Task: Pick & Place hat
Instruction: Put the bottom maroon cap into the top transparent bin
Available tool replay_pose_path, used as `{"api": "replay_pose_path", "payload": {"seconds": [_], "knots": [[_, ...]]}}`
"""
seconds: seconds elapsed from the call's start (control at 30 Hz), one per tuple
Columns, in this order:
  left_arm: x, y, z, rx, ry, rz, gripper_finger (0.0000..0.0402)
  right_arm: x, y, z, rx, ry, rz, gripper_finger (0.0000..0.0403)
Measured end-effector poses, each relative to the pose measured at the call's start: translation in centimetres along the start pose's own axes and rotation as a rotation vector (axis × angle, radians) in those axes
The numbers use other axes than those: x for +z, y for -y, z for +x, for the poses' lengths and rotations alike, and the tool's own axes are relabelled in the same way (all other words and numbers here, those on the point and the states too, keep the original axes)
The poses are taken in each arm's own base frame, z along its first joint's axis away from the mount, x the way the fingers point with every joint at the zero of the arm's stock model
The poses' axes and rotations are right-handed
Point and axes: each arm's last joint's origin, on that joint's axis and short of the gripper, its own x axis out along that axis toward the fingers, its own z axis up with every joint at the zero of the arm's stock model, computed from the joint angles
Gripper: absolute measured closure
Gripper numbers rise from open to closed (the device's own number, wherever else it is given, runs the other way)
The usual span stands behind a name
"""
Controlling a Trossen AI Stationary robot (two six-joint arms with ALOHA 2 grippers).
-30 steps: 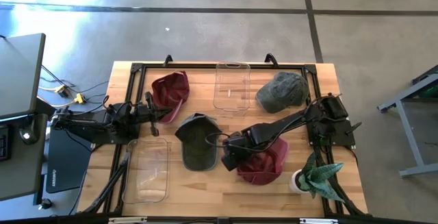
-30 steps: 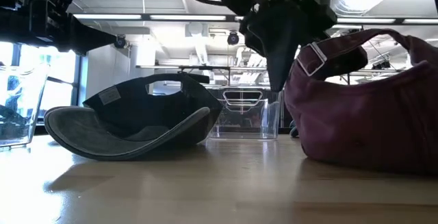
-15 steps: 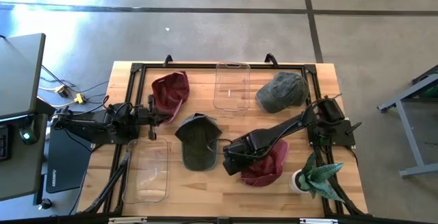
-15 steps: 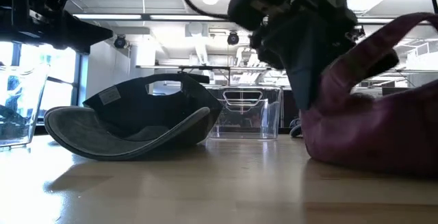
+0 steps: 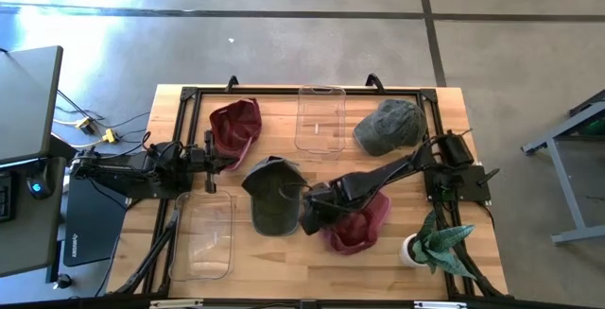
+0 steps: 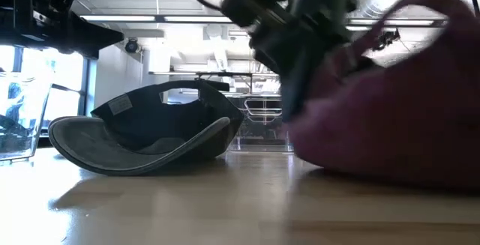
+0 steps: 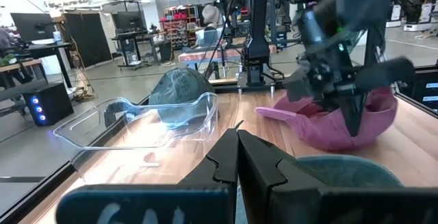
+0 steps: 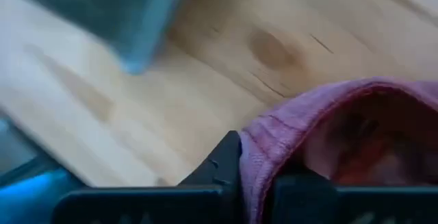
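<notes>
The maroon hat (image 5: 357, 230) is clamped by its rim in the right claw (image 5: 314, 216) and has been dragged closer to the dark hat (image 5: 273, 198), while the left claw (image 7: 237, 157) is kept pinched shut.

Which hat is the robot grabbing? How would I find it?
Look at the wooden table, near the potted plant at its right front corner. Just left of it, the right hand pinches a dark red hat. The other red hat lies untouched at the far left.
</notes>
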Motion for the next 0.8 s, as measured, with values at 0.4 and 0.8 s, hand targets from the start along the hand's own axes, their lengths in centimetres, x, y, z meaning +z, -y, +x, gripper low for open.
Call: {"api": "replay_pose_path", "payload": {"seconds": [0.4,0.8], "knots": [[0.0,0.0,0.0,-0.001,-0.003,0.0,0.0401,-1.8,-2.9,-0.1,0.319,-0.11,-0.52,0.0357],[-0.2,0.0,0.0,-0.004,-0.018,0.002,0.0401,-2.9,-3.5,-2.7,0.412,-0.239,-0.469,0.0171]]}}
